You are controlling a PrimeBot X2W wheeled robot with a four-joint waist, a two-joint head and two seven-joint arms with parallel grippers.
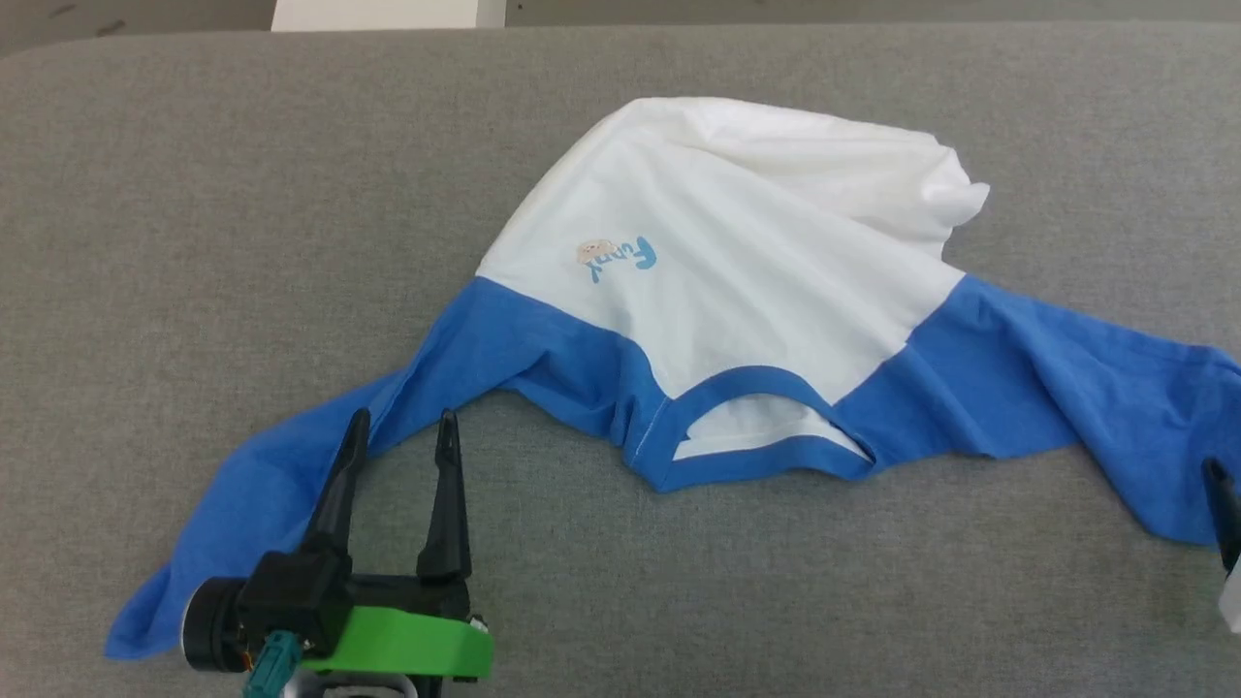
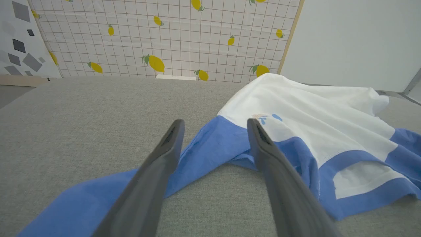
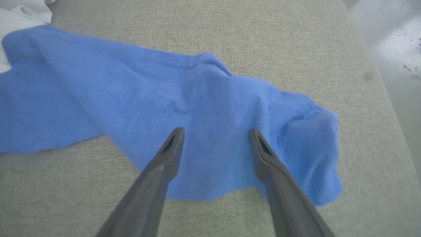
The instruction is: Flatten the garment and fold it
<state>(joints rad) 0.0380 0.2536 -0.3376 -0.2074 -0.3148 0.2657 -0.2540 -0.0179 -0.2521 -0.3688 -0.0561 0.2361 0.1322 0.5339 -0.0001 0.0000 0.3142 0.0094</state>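
Item, flattening stage: shirt (image 1: pixel 737 252) rumpled; our left gripper (image 1: pixel 402 422) and right gripper (image 3: pixel 215 131) wide, empty, at its sleeves (image 1: pixel 291 485); next, we judge, pinch and spread.

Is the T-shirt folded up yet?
No. The T-shirt lies unfolded and rumpled, its blue sleeves stretched out to both sides.

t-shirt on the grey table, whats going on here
A robot is setting about a white and blue T-shirt lying rumpled on a grey table, neckline toward it. Both grippers are open, holding nothing: the left gripper at one blue sleeve, the right gripper over the other sleeve. Nothing is folded yet.
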